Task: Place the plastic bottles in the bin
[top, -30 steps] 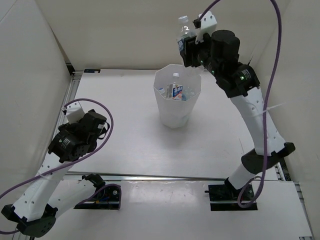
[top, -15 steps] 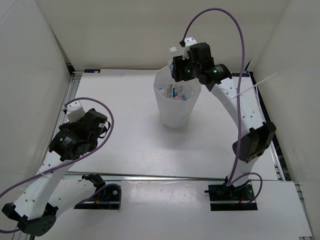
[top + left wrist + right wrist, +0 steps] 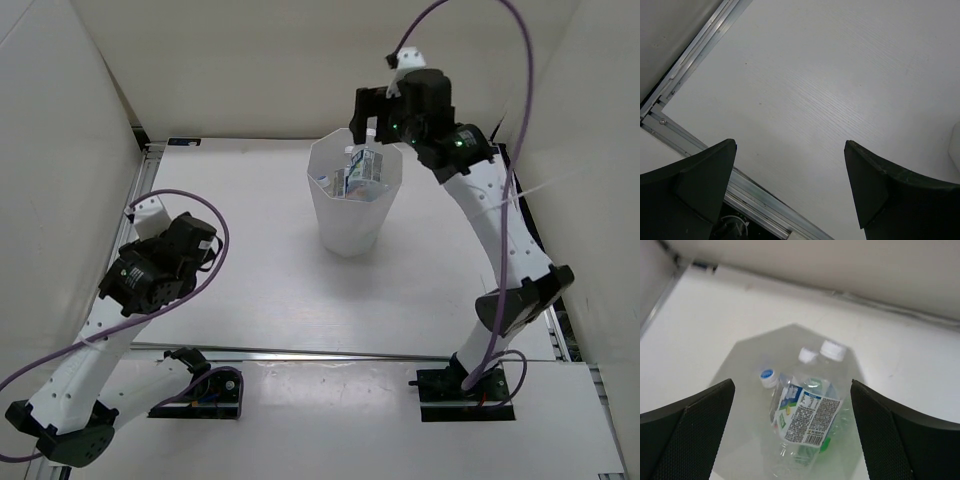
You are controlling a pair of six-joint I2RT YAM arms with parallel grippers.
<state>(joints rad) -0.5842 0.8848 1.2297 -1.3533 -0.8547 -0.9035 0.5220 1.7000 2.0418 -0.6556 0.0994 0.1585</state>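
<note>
Released just now, bottle [image 3: 807, 415] is found lying in bin [image 3: 330, 215].
Right gripper [image 3: 792, 385] and left gripper [image 3: 790, 145] are spread wide, empty; bottles are judged light, crushable, best gripped mid-body.

The top view looks down from high above on the whole surface [image 3: 260, 280] with the bin [image 3: 352, 215] near centre, the right wrist view peers into that same bin from close above, and the left wrist view faces bare surface left of the bin.
</note>
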